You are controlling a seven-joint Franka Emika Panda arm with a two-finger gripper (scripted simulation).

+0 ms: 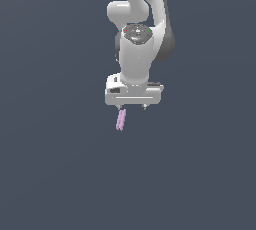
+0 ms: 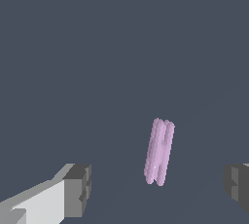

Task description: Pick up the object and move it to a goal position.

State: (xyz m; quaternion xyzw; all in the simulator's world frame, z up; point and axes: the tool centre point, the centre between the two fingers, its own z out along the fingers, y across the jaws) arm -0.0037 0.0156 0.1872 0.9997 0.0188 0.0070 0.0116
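From the exterior view I get the whole white arm hanging over the plain dark grey floor, its wrist pointed straight down, but the fingers are only two short stubs under the hand. The wrist view gives me what that one hides: both dark finger pads, set wide apart, with the object lying in the gap between them and touching neither.

So my gripper is spread wide and holds nothing. In the exterior view the object sits just below the finger on that view's left (whether it rests on the floor I cannot tell).

It is a pale lilac piece, like thin rods fused side by side. In both views its long axis runs nearly up and down the picture, slightly tilted, roughly crosswise to the line between the fingers.
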